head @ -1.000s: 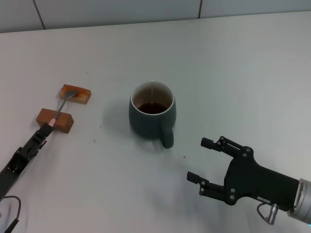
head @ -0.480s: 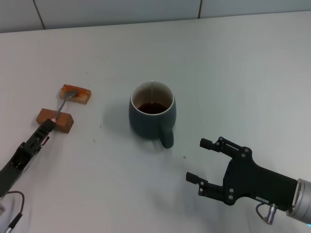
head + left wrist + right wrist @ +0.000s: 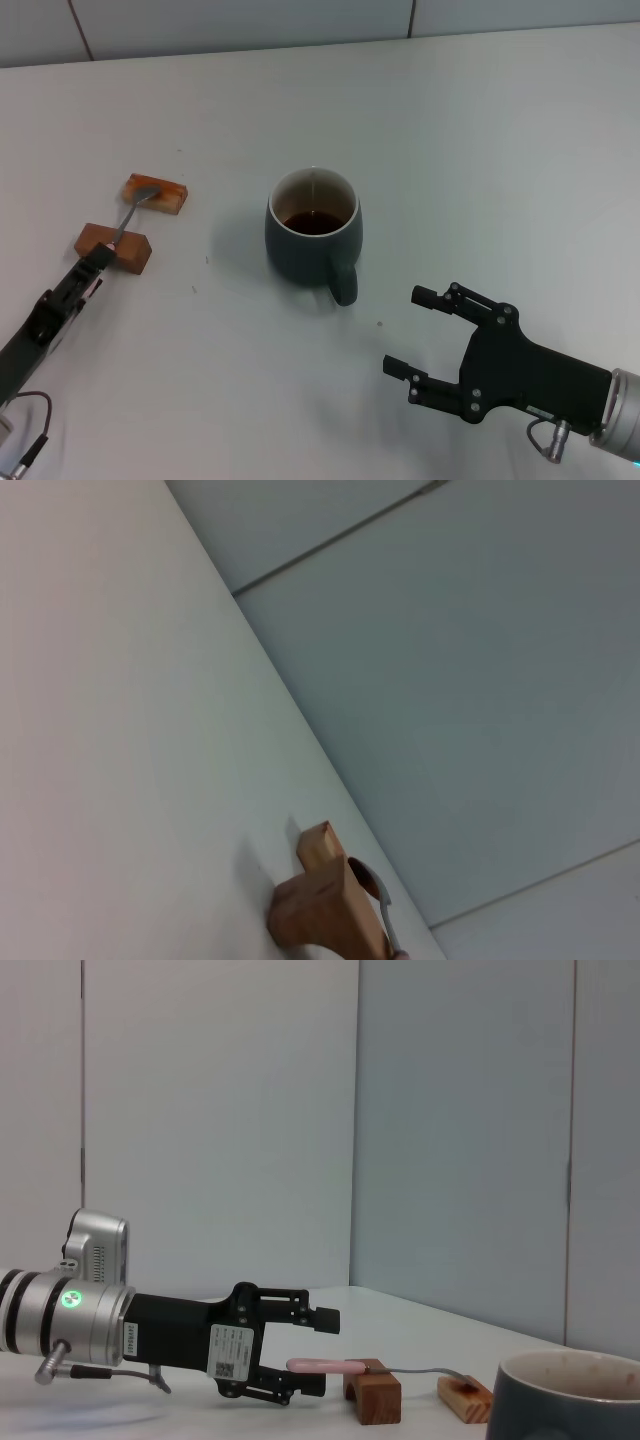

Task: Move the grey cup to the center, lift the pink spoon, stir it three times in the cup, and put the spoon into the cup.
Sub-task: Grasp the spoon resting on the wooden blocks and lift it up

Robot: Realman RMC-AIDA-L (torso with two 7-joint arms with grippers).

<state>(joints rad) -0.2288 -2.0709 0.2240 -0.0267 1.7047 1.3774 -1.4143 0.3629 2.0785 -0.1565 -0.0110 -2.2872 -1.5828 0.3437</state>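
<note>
The grey cup with dark liquid stands mid-table, its handle toward me; its rim shows in the right wrist view. The pink spoon lies across two wooden blocks, bowl on the far block. My left gripper is at the near block, over the spoon's handle end. In the right wrist view the left gripper is open, one finger above and one below the pink handle, with a gap left. My right gripper is open and empty, near-right of the cup.
Two brown wooden blocks carry the spoon at the table's left; the left wrist view shows both blocks with the spoon's bowl and metal neck. A wall runs along the table's far edge.
My left gripper has slid a little forward along the spoon, and the pink handle tip is now covered in the head view. The right arm has barely moved.
</note>
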